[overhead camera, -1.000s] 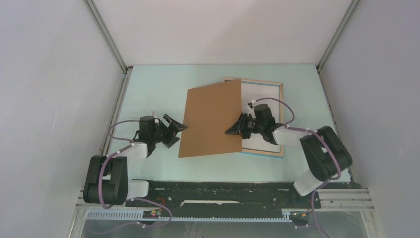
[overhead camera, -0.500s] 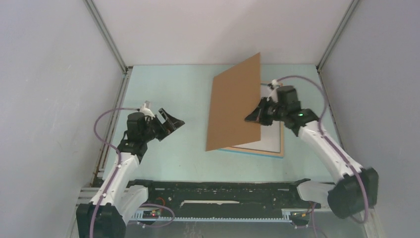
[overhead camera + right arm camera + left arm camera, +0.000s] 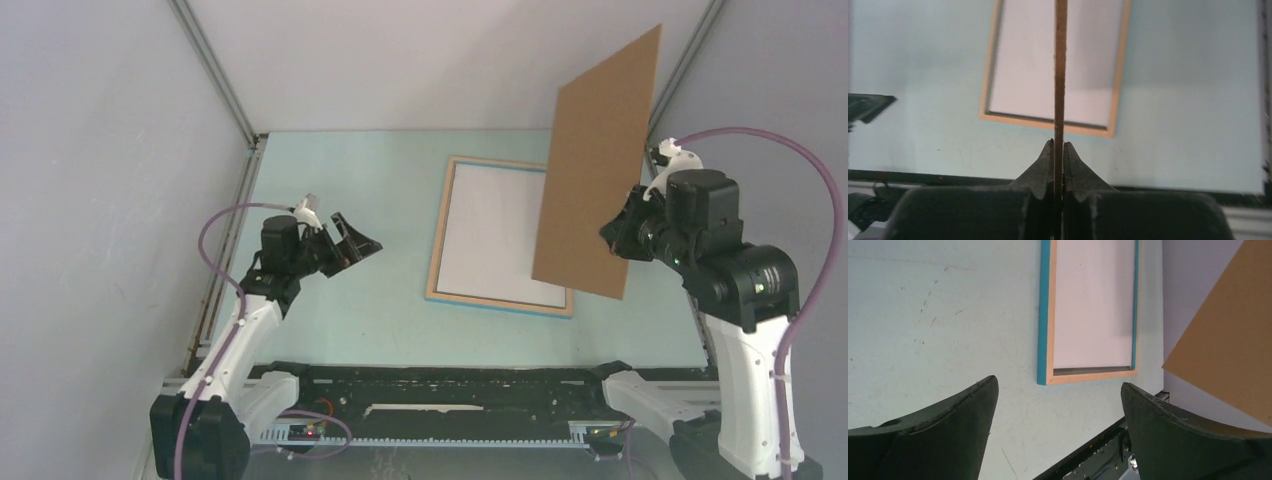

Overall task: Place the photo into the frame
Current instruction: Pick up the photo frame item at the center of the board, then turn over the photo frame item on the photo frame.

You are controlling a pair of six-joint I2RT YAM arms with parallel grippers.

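While the right pincer (image 3: 612, 232) is clenched on one edge of the brown backing board (image 3: 600, 170), the board hangs tilted in the air, above and to the right of the frame (image 3: 436, 250). The frame lies flat on the counter (image 3: 340, 170), light-wood side up. A pale sheet (image 3: 495, 235) fills its opening. No balloon print shows in any view, so it cannot be told whether this sheet is the photo lying face down. The left pincer (image 3: 360, 240) is released, jaws wide, and hovers over the counter well apart from the frame on its left.

Hazards, as judged:
- **Slip or pivot.** The right wrist view shows the board (image 3: 1060, 75) pinched edge-on by the fingertips only. A large panel held so near one edge could swing or slip, then drop onto the frame and disturb the sheet.
- **Collision.** The board's upper corner appears close to the enclosure's right wall, so a further lift or swing may strike it.
- **Loose sheet.** Nothing visibly pins the sheet down, and a clumsy approach could shift it.
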